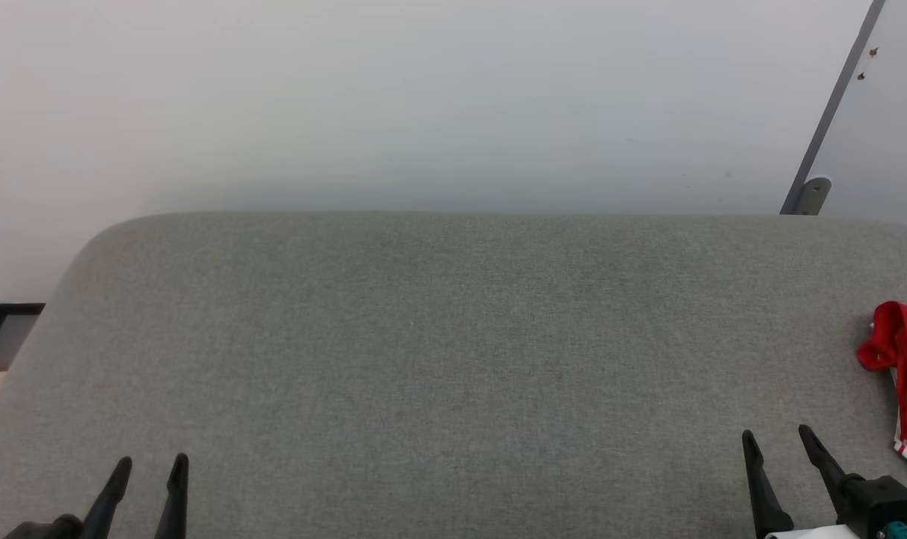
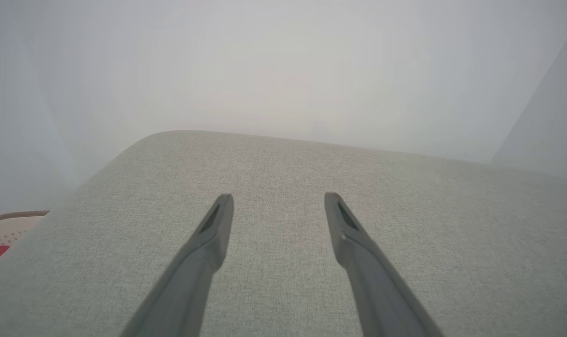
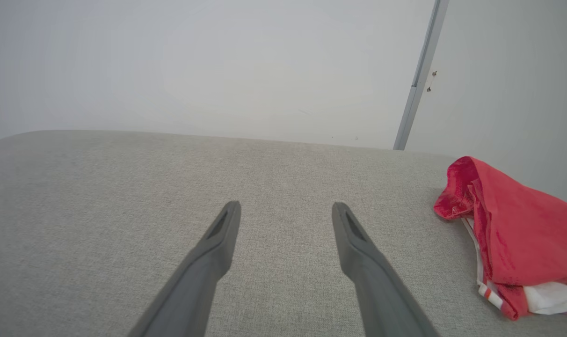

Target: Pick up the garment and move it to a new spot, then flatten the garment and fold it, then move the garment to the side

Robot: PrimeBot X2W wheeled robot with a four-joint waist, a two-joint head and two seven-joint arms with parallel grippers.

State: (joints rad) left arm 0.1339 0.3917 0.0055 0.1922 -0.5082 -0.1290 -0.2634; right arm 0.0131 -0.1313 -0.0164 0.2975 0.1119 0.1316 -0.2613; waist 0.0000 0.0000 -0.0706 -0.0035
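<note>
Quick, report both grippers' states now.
Left gripper: open, jaws apart, holding nothing.
Right gripper: open, holding nothing; the garment lies apart from it.

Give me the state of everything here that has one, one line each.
garment: folded into a layered bundle, lying on the grey padded surface at the head view's right edge.
left gripper: open, empty, over bare surface.
right gripper: open, empty, apart from the garment on its right.
basket: holds something red; mostly out of frame.
</note>
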